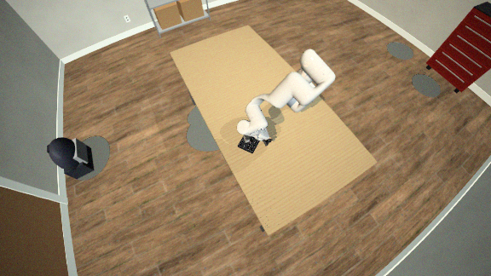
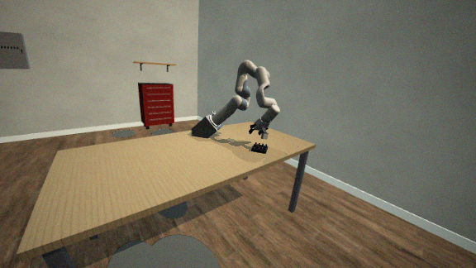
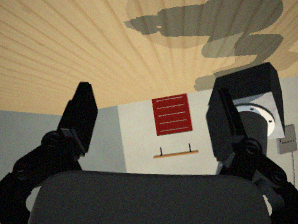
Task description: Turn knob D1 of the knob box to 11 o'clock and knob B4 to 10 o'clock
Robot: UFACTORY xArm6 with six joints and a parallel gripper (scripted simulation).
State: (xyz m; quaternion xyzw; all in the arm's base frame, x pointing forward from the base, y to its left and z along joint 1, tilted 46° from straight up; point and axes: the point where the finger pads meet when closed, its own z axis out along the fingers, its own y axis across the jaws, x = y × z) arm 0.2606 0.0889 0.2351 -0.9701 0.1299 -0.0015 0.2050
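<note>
The knob box [image 1: 247, 144] is a small black box standing on the wooden table near its long edge; it also shows in the exterior view [image 2: 259, 147]. Its knobs and marks are too small to read. My gripper [image 2: 258, 130] hangs above and just behind the box, with its fingers wide open and empty. In the overhead view the gripper [image 1: 261, 137] sits right beside the box, partly under the white arm. In the wrist view the two black fingers stand far apart with table, far wall, the red drawer cabinet and a wall shelf between them; the box is all but out of that view.
The arm's base [image 2: 204, 126] stands on the table behind the box. The table's edge [image 2: 285, 156] lies close to the box. A red drawer cabinet [image 2: 155, 104] stands by the far wall, a shelf rack [image 1: 177, 13] beyond the table's end.
</note>
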